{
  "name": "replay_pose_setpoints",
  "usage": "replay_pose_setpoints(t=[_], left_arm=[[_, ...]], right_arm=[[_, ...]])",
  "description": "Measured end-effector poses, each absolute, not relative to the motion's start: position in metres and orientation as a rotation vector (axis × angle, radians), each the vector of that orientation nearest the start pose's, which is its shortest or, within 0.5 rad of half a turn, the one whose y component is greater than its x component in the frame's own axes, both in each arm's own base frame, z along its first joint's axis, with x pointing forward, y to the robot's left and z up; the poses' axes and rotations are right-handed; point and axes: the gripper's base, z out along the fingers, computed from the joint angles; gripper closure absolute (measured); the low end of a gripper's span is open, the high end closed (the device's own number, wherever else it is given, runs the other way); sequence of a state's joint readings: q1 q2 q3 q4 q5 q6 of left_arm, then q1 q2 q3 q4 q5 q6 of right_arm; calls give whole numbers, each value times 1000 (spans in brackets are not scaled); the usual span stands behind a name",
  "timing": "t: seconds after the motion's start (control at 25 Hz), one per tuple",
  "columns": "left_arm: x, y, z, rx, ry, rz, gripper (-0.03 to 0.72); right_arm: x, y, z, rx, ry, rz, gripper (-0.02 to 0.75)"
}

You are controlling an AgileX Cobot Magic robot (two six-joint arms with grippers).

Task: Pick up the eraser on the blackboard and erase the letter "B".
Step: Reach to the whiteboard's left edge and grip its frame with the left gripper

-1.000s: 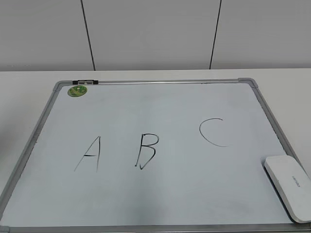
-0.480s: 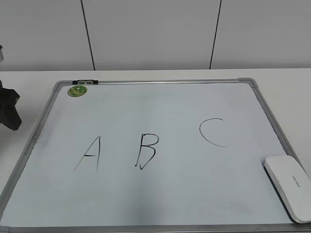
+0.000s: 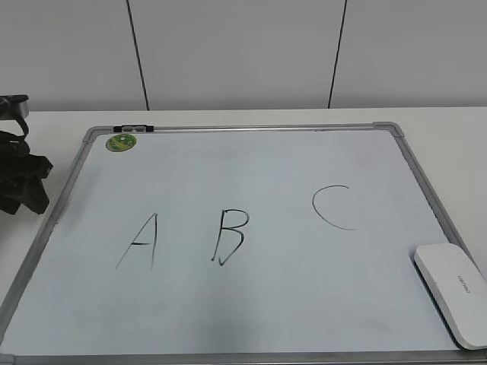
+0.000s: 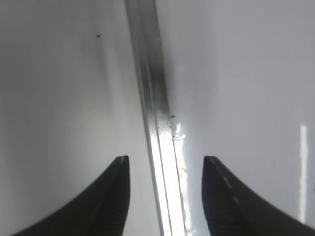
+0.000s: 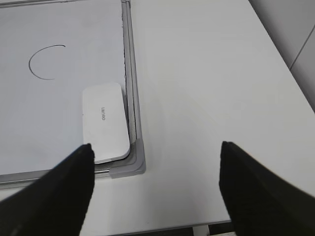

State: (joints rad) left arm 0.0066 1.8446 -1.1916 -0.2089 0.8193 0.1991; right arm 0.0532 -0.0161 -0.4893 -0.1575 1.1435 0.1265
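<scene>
The eraser lies flat in the near right corner of the blackboard, its long edge running just beside the right frame rail. In the right wrist view the eraser shows small grey print on its white top and sits against the corner cap of the blackboard. The letter "B" stands whole near the middle of the board, well apart from the eraser, with the "A" to its left and the "C" to its right. A round green magnet sits in the far left corner, beside a small black-and-silver clip on the top rail.

The right gripper hangs above the white table just off the board's corner, fingers spread wide and holding nothing. The left gripper hovers low over the board's left frame rail, its dark fingers parted on either side of the rail and empty. In the exterior view the left gripper appears as a dark shape at the left edge.
</scene>
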Motion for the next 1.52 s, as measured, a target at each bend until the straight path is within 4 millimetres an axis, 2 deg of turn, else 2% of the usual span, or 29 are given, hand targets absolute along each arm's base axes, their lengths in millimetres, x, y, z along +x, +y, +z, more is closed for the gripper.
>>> replay_pose_setpoints(t=[0.32, 0.64, 1.0, 1.52], left_arm=[[361, -8, 166, 69, 2949, -214, 341], [363, -3, 163, 37, 2939, -218, 341], [367, -4, 143, 15, 2985, -238, 342], [372, -3, 137, 7, 2966, -230, 400]], right_arm=[[-10, -14, 268, 93, 2110, -84, 151], [-10, -14, 268, 93, 2110, -84, 151], [-10, -14, 268, 93, 2110, -84, 151], [-10, -14, 268, 93, 2110, -84, 151]])
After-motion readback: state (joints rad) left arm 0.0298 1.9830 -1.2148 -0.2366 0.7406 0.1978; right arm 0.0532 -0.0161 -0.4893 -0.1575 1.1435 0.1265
